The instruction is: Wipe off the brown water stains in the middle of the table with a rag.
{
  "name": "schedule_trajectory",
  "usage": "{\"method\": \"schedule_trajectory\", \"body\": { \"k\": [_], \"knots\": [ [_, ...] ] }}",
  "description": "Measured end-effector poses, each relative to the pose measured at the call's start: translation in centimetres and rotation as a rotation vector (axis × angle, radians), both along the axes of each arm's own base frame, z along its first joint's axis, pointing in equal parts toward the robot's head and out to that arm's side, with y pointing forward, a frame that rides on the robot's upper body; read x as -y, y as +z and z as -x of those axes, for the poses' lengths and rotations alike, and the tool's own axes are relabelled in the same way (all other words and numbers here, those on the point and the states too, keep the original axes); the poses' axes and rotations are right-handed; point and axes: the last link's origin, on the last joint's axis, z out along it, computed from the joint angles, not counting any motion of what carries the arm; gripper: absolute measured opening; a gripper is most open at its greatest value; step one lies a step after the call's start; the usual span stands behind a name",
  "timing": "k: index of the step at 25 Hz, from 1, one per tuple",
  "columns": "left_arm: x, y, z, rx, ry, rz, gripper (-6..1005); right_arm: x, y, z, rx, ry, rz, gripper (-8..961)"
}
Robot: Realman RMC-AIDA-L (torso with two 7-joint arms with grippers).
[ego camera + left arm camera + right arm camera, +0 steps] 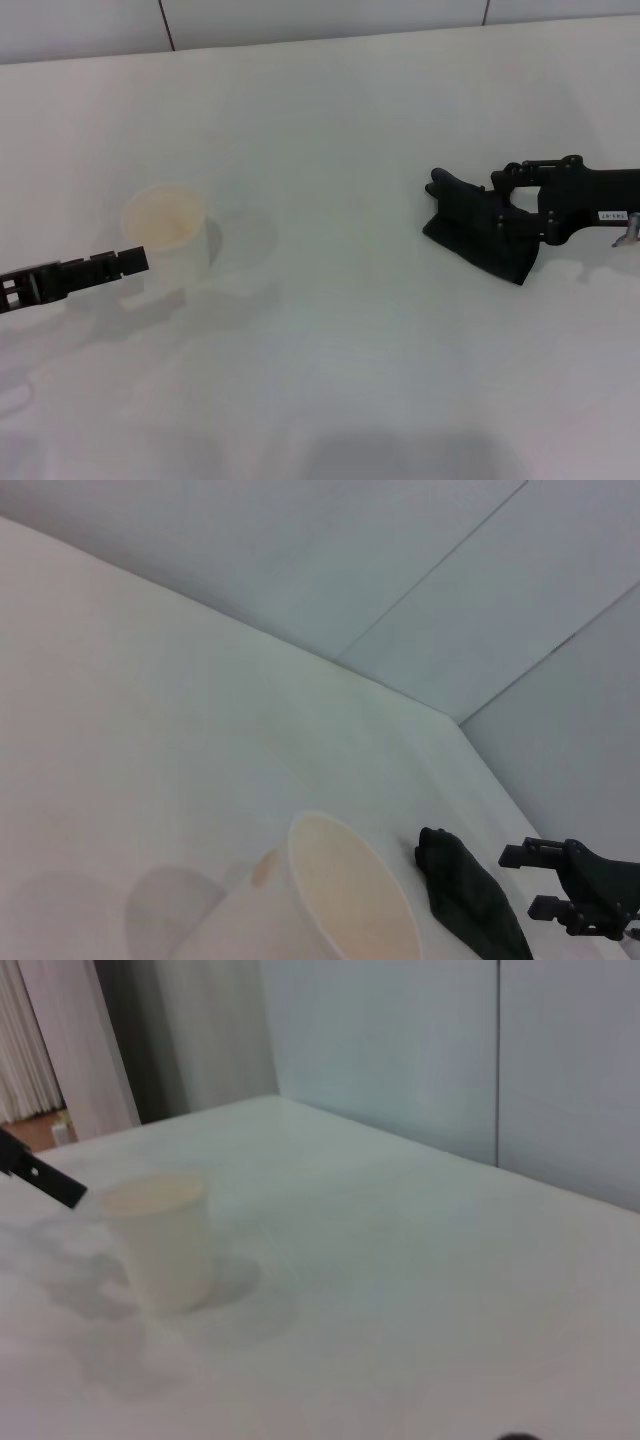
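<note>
The black rag lies crumpled on the white table at the right. My right gripper is open at the rag's right end, its fingers spread above the cloth. The left wrist view shows the same rag with that right gripper beside it. No brown water stains show on the table in the head view. A faint orange-brown mark sits by the cup's rim; I cannot tell if it is on the cup or the table. My left gripper hovers at the left, in front of the cup.
A white paper cup stands upright at the left, its shadow falling to its right. The table's far edge meets a tiled wall.
</note>
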Motion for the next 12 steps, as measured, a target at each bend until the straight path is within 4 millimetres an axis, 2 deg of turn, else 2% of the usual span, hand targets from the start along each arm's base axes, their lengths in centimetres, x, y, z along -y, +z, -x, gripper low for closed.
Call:
{"method": "schedule_trajectory", "body": {
  "k": [12],
  "knots": [
    [0.04, -0.04, 0.05, -0.004, 0.001, 0.006, 892, 0.01, 0.30, -0.47, 0.022, -0.020, 0.000, 771]
  ]
}}
